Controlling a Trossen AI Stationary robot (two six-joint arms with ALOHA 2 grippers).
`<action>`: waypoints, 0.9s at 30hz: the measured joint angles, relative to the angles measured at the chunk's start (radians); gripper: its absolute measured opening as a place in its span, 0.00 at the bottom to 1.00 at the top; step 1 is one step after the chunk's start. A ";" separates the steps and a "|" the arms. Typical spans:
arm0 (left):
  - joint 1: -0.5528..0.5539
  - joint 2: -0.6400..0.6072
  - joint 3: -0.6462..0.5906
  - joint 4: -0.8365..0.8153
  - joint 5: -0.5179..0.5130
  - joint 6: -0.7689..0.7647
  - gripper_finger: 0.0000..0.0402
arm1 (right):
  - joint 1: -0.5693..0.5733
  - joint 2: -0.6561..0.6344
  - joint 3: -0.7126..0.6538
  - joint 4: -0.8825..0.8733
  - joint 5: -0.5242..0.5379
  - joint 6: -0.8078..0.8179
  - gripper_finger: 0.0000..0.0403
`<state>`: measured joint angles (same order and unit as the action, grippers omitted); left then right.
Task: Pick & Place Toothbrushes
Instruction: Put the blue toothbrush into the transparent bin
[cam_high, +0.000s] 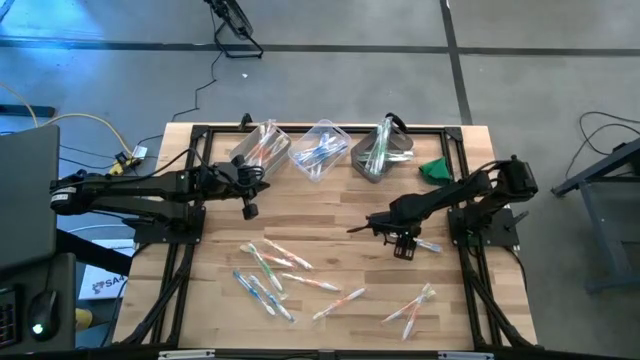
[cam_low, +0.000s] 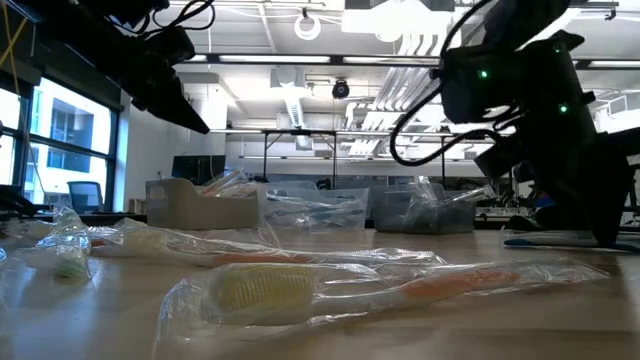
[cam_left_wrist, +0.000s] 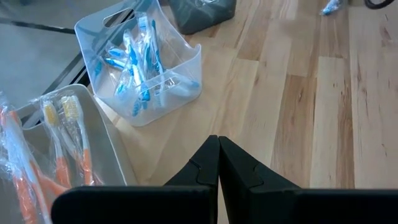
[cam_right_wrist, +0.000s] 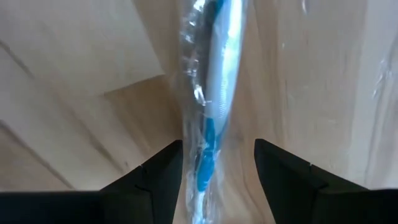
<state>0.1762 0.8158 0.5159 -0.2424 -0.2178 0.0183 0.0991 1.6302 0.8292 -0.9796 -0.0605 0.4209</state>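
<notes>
Right gripper (cam_right_wrist: 217, 165) down at the table, fingers half open either side of a blue wrapped toothbrush (cam_right_wrist: 214, 81), not clamped. Left gripper (cam_left_wrist: 218, 163) fully closed, empty, near the bins (cam_left_wrist: 177, 68).

Light wood-plank table (cam_high: 330, 215) with a black frame round the edge. Three plastic bins in a row along the far edge: left bin (cam_high: 262, 147) with orange toothbrushes, middle clear bin (cam_high: 320, 150) with blue ones, right bin (cam_high: 381, 151) with green ones. Small green object (cam_high: 435, 169) just right of the bins. Loose wrapped toothbrushes (cam_high: 270, 275) scattered over the near half, one blue-handled toothbrush (cam_right_wrist: 211, 93) lying apart at right.
</notes>
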 joint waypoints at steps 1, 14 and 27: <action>0.000 0.000 0.000 0.000 0.000 -0.005 0.00 | 0.000 0.000 -0.008 0.013 0.001 0.003 0.47; 0.000 0.000 0.000 0.001 0.000 -0.008 0.00 | 0.000 -0.001 -0.029 0.075 0.005 0.002 0.25; 0.000 0.000 0.000 0.001 0.000 -0.008 0.00 | -0.001 0.001 -0.007 0.123 -0.023 0.176 0.03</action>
<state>0.1761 0.8158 0.5159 -0.2413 -0.2180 0.0105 0.0983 1.6309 0.8218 -0.8565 -0.0833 0.5970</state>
